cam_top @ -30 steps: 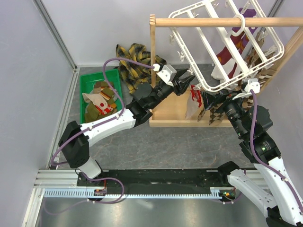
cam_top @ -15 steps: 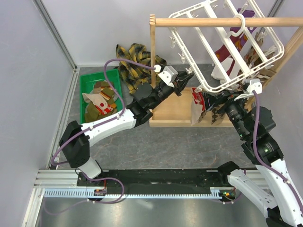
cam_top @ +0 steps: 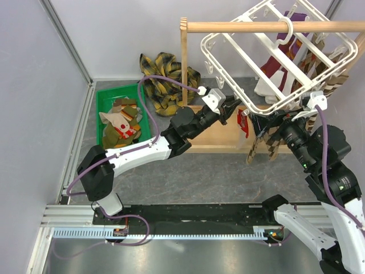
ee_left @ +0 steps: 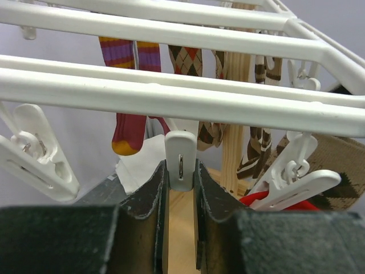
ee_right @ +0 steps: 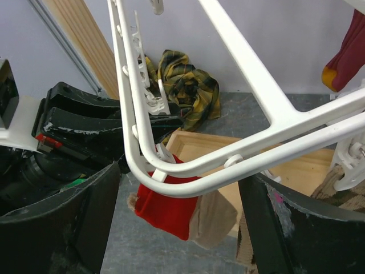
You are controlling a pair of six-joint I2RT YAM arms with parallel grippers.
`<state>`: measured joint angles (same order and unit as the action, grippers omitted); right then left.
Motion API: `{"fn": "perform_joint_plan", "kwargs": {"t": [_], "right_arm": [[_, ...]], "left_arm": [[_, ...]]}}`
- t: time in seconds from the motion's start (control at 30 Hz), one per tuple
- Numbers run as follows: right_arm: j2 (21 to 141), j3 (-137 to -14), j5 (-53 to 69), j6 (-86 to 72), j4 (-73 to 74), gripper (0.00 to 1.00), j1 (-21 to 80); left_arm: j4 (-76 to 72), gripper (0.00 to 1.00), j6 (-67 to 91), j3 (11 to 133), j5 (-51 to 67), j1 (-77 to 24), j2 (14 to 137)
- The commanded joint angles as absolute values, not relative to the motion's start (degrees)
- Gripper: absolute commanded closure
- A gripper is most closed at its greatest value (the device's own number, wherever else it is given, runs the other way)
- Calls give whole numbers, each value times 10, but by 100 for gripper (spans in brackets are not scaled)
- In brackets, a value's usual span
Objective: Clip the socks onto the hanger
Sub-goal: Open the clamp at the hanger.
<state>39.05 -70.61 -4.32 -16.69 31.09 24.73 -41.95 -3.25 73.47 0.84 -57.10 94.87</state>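
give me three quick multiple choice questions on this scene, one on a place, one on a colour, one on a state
1. Where is the green bin? A left of the wooden rack B on the rod C under the right arm
2. What colour is the hanger? A black B white C blue
3. The left gripper is: A wide open B holding a sock C shut on a clip
Answers: A, the bin sits left of the rack's post; B, its bars are white; C, the fingers press the clip's sides.

grey flr (cam_top: 228, 171), pale walls (cam_top: 34, 85), wood rack (cam_top: 183, 63) at back
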Motion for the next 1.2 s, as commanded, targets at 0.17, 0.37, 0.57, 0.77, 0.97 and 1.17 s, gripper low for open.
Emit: {"fn": "perform_joint_plan", "kwargs": {"t": [0.17,0.37,0.57,0.77,0.97,1.17], "right_arm": [[451,-825,133,-145,370,10,247],[474,-872,132,-136,411,11,247],[484,-889,109,-120,475,11,247],[490,-881,111,-94,533,11,247],[463,-860,40,-77,564,11,247],[454,-870,111,-74,565,10,248]], "left_arm": [[-345,98,-5,722,-44,-598,958],[-341,98,30,694,-72,-602,937],[-341,98,49,669,-97,-602,911],[-339,98,47,662,-113,-602,883],[-325,98,24,672,-120,-602,860],[-307,98,9,693,-115,-602,866]]}}
